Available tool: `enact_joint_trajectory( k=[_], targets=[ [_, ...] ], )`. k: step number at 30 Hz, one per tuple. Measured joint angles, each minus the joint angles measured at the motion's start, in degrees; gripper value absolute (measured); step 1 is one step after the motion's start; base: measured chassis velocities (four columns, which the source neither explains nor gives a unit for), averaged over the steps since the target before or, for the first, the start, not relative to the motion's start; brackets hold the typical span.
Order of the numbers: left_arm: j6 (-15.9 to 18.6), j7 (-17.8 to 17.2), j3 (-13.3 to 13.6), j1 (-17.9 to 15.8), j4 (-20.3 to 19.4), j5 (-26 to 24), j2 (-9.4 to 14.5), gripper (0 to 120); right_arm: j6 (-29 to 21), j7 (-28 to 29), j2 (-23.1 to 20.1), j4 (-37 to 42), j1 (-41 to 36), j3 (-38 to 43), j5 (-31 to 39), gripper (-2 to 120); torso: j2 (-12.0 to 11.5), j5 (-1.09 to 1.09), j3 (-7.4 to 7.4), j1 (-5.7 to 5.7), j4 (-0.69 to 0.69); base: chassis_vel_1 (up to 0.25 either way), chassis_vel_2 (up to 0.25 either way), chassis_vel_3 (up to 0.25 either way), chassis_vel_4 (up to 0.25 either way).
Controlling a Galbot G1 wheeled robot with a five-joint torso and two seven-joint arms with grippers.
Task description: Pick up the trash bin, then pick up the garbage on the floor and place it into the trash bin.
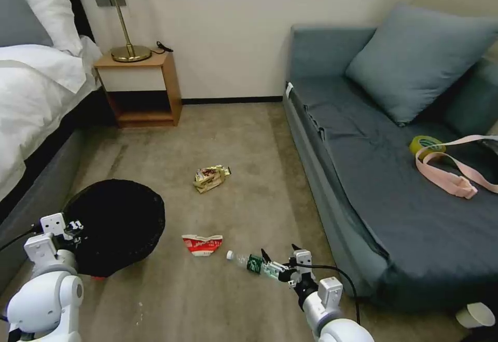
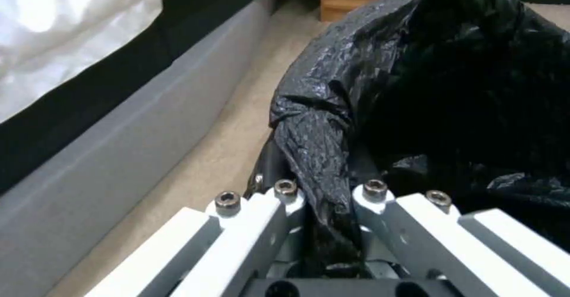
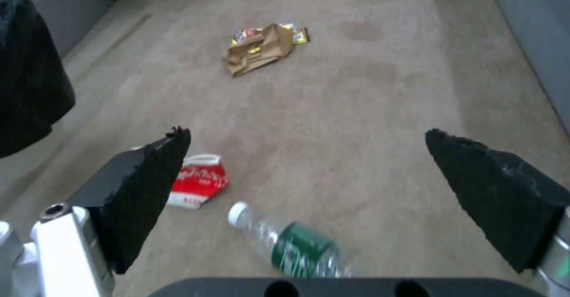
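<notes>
The left gripper (image 2: pixel 323 199) is pinching a fold of the trash bin (image 1: pixel 116 222)'s black liner, its fingers closed on it. The right gripper (image 1: pixel 280 259) is hanging wide open and empty over the plastic bottle (image 3: pixel 291 246), which is lying on the carpet (image 1: pixel 244 139) just right of the bin. The bottle is probably light, slick and apt to roll; its labelled middle looks the best hold.

Beige carpet (image 1: pixel 249 139) between a white bed (image 1: pixel 31 87), wooden nightstand (image 1: pixel 140 90) and blue-grey sofa (image 1: pixel 389 176).

Trash bin (image 1: pixel 116 225) at left held off floor (image 1: pixel 249 150), carton (image 1: pixel 202 244) and bottle (image 1: pixel 248 262) to its right, wrappers (image 1: pixel 211 178) beyond.
</notes>
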Motion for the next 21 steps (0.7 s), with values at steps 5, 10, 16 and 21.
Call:
enact_joint_trajectory(
  k=[5, 10, 16, 21],
  targets=[
    [0.10, -0.07, 0.30, -0.56, 0.42, 0.50, -0.27, 4, 0.32, -0.02, -0.35, -1.04, 0.86, -0.74, 0.26, 100, 0.00, 0.00, 0.00, 0.00, 0.00, -0.156, 0.142, 0.136, -0.141],
    [0.10, -0.13, 0.34, -0.72, 0.67, 0.77, -0.58, 4, 0.38, -0.25, -0.90, -2.19, 1.91, -1.65, 0.50, 100, 0.00, 0.00, 0.00, 0.00, 0.00, -0.139, 0.135, 0.133, -0.157],
    [-0.06, -0.16, 0.13, -0.62, 0.87, 0.98, -1.02, 4, 0.19, -1.54, -2.45, -3.84, 4.03, -3.73, 0.36, 100, 0.00, 0.00, 0.00, 0.00, 0.00, -0.126, 0.128, 0.127, -0.137],
    [-0.52, -0.11, 0.08, -0.28, 1.03, 1.76, -1.58, 4, -2.37, -1.87, -5.29, -5.33, 7.65, -7.32, 0.77, 100, 0.00, 0.00, 0.01, 0.01, 0.00, -0.105, 0.096, 0.092, -0.102]
  ],
)
